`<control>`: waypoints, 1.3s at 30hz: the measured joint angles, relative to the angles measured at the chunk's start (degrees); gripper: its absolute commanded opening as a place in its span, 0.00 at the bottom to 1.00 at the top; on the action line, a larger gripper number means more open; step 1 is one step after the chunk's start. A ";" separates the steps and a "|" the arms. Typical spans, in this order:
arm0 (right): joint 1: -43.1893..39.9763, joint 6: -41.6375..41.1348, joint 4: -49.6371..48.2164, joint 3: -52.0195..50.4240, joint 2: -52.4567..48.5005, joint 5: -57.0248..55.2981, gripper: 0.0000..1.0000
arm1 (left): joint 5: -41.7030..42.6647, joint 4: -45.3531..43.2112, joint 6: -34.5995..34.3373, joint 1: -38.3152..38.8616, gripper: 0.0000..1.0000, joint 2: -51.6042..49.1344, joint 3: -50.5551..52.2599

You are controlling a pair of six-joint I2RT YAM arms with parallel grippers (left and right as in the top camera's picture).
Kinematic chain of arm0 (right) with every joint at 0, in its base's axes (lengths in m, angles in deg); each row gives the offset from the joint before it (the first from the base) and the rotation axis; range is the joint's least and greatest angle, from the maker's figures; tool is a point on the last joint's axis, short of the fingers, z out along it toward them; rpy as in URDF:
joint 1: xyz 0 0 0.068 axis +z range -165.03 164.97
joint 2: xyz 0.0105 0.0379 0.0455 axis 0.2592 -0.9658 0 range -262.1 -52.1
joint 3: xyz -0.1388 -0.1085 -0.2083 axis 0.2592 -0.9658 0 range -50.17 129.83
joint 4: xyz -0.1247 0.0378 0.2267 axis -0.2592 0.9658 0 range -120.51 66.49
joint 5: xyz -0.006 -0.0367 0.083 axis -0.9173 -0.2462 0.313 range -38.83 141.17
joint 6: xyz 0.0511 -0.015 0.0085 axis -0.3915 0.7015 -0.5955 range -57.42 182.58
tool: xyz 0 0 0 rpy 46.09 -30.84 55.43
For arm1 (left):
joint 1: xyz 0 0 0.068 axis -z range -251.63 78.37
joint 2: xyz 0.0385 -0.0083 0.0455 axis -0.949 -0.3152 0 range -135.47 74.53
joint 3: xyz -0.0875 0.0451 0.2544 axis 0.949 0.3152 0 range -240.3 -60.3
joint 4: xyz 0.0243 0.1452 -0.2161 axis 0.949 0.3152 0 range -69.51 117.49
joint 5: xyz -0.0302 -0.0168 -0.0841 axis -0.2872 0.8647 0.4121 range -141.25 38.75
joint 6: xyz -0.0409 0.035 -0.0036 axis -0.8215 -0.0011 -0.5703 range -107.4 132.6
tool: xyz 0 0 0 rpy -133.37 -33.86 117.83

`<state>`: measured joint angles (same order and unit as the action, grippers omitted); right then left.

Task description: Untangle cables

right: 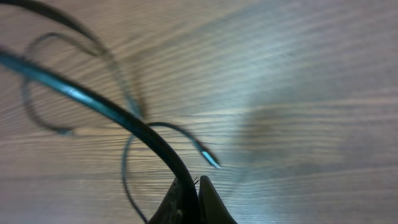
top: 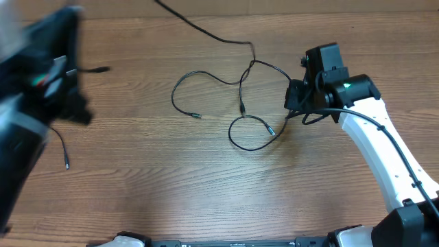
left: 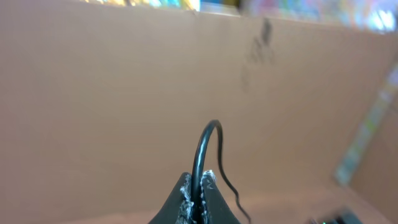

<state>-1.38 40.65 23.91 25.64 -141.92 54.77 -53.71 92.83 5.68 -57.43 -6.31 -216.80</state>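
**Both grippers pinching cable, tangle mid-bench**

Far left of the oval loop [top: 248, 148], the left arm [top: 34, 103] is a dark blur over the wooden bench [top: 171, 199]. The left wrist view shows the left gripper [left: 198, 186] pressed together on a thin black strand [left: 205, 137], which arches up from between its fingers. Just beside that arm, well left of the loop, a short cord end lies on the bench with its plug tip [top: 67, 166] showing.

The cables [top: 195, 73] lie on the bench up and left of the loop, crossing one another. One line runs off the bench's far edge.

Just up and right of the loop sits the right gripper [top: 296, 103]. In the right wrist view it is closed on a black cord [right: 112, 113], which sweeps in from the upper left. A silvery plug [right: 211, 160] lies on the wood near its fingertips.
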 measured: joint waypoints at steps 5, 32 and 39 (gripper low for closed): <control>-0.07 -2.08 -2.08 -4.79 -0.02 -2.40 0.04 | -9.42 -2.29 1.22 0.00 0.04 2.93 -0.31; -38.07 -9.64 -1.29 -9.29 -0.90 -2.69 0.04 | -39.87 -11.30 10.23 0.00 0.04 1.70 1.44; -38.36 -8.35 -1.99 -9.29 -0.90 0.46 0.04 | -42.25 -16.35 13.40 0.00 0.04 1.62 5.88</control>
<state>-39.73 32.30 21.92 16.36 -142.82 55.22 -95.96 76.48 19.08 -57.43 -4.69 -210.92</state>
